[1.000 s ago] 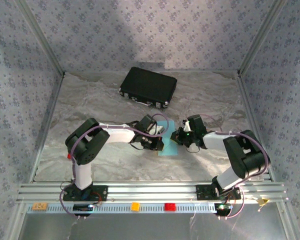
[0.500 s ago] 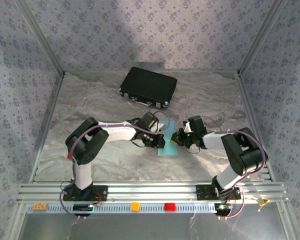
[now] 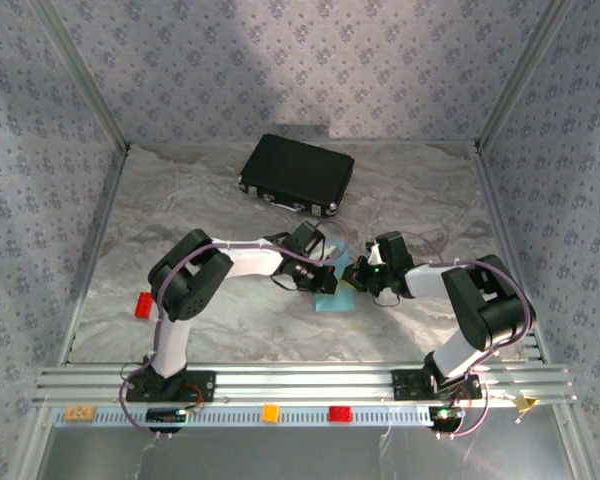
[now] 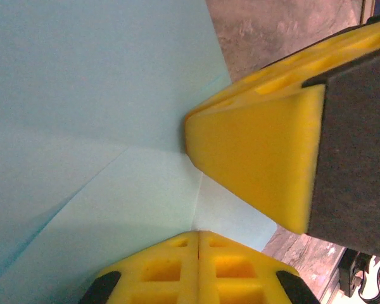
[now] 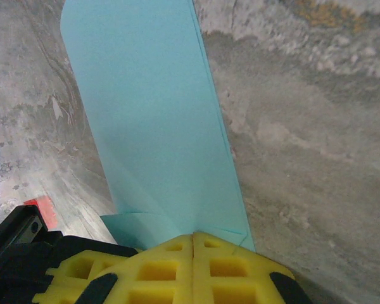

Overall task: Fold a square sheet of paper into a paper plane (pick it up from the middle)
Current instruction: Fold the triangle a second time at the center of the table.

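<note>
The square sheet of paper (image 3: 331,298) is light blue and partly folded, lying mid-table between my two grippers. In the left wrist view the sheet (image 4: 82,95) shows diagonal creases, and my left gripper (image 4: 198,235) is shut with a fold line running into its seam. The right gripper's yellow finger (image 4: 253,158) presses the same sheet just beyond. In the right wrist view the sheet (image 5: 152,114) stretches away as a long folded strip from my right gripper (image 5: 193,236), which is shut on its near end. From above, the left gripper (image 3: 325,276) and right gripper (image 3: 354,276) nearly touch.
A black rectangular case (image 3: 297,173) lies at the back of the table. A red brick (image 3: 142,304) sits by the left arm's elbow, and the same red brick (image 5: 41,209) appears at the right wrist view's left edge. Orange (image 3: 270,412) and red (image 3: 338,413) bricks rest on the front rail.
The left arm has swung right, bringing its gripper closer to the right gripper and uncovering the red brick. Less of the sheet shows from above. The right arm has barely moved.
</note>
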Motion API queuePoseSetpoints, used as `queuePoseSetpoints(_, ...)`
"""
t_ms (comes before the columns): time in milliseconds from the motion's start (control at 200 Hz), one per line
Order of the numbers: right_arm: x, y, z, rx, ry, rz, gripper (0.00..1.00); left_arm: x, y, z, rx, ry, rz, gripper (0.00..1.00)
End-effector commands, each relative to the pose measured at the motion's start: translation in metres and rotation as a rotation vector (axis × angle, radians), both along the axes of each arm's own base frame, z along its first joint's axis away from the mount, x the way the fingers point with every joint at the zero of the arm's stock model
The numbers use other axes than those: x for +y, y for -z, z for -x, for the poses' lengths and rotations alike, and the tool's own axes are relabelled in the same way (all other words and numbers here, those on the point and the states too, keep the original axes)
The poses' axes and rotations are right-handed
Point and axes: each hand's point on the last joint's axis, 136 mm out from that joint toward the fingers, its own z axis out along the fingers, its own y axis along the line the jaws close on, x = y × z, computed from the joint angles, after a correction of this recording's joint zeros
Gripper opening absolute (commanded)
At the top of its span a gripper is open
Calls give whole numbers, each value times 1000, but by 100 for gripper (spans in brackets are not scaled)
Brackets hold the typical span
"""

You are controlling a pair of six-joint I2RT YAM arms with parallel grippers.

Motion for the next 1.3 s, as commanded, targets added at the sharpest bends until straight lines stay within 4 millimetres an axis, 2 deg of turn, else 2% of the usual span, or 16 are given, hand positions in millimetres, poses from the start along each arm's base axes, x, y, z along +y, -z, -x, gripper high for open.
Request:
queuePoseSetpoints(0, -19, 31, 18, 98, 33, 95, 4, 23, 15, 21, 38, 24, -82, 0)
queuePoseSetpoints(315, -20, 30, 16, 99, 38, 93, 3, 33, 0, 34, 24, 61, -67, 4)
queuePoseSetpoints(640, -19, 26, 14, 95, 35, 89, 4, 65, 9, 57, 42, 45, -119, 4)
queuePoseSetpoints(759, -18, 24, 12, 90, 34, 85, 4, 66, 1, 59, 24, 45, -96, 4)
queuePoseSetpoints(939, -16, 21, 11, 85, 32, 77, 3, 48, -36, 42, -81, 32, 2, 4)
queuePoseSetpoints(1039, -16, 21, 10, 84, 32, 77, 4, 35, -48, 28, -116, 18, 42, 4)
queuePoseSetpoints(1134, -16, 20, 11, 82, 31, 79, 4, 26, -47, 15, -122, 6, 47, 4)
queuePoseSetpoints(1294, -15, 20, 12, 81, 24, 73, 4, 23, -22, 3, -101, -16, -3, 3)
